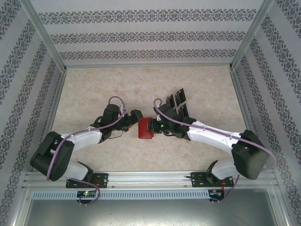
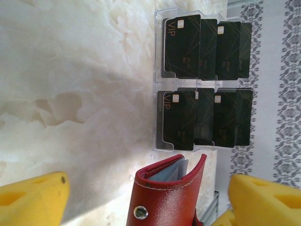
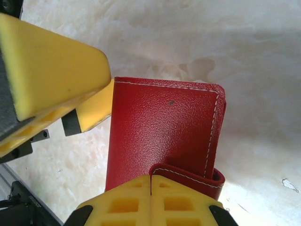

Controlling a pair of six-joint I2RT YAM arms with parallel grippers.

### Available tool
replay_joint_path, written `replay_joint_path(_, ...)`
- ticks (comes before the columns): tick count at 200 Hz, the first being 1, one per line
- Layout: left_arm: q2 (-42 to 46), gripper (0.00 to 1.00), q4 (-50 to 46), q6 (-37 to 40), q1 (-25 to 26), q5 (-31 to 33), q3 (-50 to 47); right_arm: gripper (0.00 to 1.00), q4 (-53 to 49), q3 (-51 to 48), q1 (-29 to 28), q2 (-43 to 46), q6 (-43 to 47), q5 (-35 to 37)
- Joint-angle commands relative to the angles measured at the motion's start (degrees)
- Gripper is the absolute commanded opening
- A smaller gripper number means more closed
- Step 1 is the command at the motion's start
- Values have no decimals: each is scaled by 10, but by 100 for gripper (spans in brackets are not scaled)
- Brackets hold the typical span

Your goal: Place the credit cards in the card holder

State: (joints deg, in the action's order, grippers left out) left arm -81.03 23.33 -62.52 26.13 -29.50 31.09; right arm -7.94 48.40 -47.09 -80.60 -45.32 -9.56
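Note:
The red card holder (image 1: 145,128) is held up between my two grippers in the middle of the table. My right gripper (image 3: 151,187) is shut, its yellow pads pressed together on the card holder's (image 3: 160,127) curled flap. My left gripper (image 2: 148,197) is open, one yellow finger (image 2: 33,197) on each side of the card holder (image 2: 164,193) and apart from it. The holder's mouth gapes a little, showing greyish pockets. Several black credit cards (image 2: 182,46) stand in two rows beyond it.
The cards sit in a clear plastic slotted stand (image 2: 159,82), seen just behind the right gripper (image 1: 157,127) as a dark rack (image 1: 178,104). Patterned walls and metal posts enclose the marble-look table (image 1: 94,89). The left gripper's finger (image 3: 51,70) shows at the right wrist view's upper left.

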Motion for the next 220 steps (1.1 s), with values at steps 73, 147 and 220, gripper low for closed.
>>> replay_joint_path(73, -28, 53, 114, -39, 15, -22, -23, 0, 23, 18, -2, -4, -14, -10)
replay_joint_path(147, -22, 0, 109, -28, 19, 3, -21, 0, 11, 7, 4, 4, -10, 7)
replay_joint_path(220, 69, 0, -7, 48, 17, 79, -18, 0, -23, -56, 54, 84, -5, 27)
